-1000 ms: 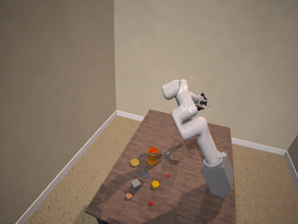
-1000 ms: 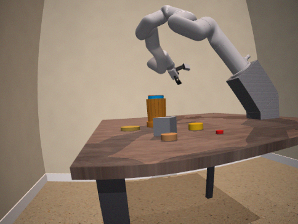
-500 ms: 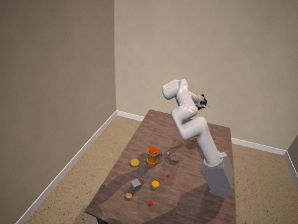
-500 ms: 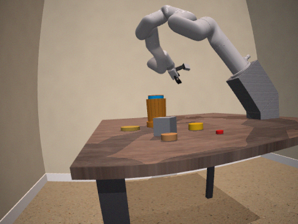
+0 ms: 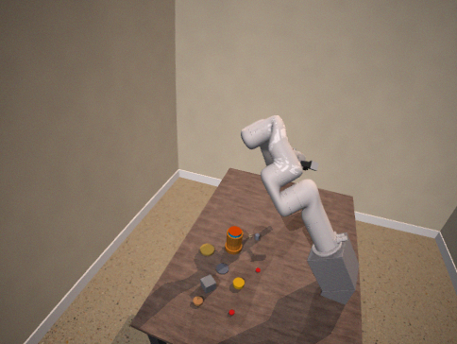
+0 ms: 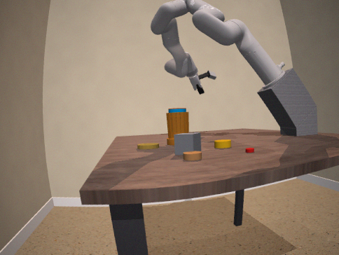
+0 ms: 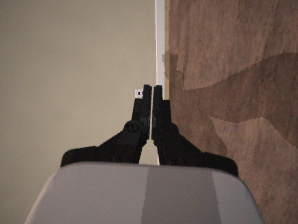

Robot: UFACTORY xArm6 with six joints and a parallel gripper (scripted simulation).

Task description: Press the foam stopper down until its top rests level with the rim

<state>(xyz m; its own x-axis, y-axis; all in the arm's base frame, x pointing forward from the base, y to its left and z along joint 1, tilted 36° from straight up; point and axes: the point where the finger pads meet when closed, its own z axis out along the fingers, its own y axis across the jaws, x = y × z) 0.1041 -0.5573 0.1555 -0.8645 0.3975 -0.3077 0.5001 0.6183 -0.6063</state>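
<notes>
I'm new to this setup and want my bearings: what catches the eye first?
The white arm arches high over the table, its shut, empty gripper well above the orange jar. The jar's blue stopper stands proud of the rim, among scattered discs.

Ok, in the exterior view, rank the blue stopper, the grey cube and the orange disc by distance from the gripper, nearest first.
1. Blue stopper, atop the jar, below and left of the shut gripper.
2. Grey cube, in front of the jar.
3. Orange disc, toward the table's front edge.
</notes>
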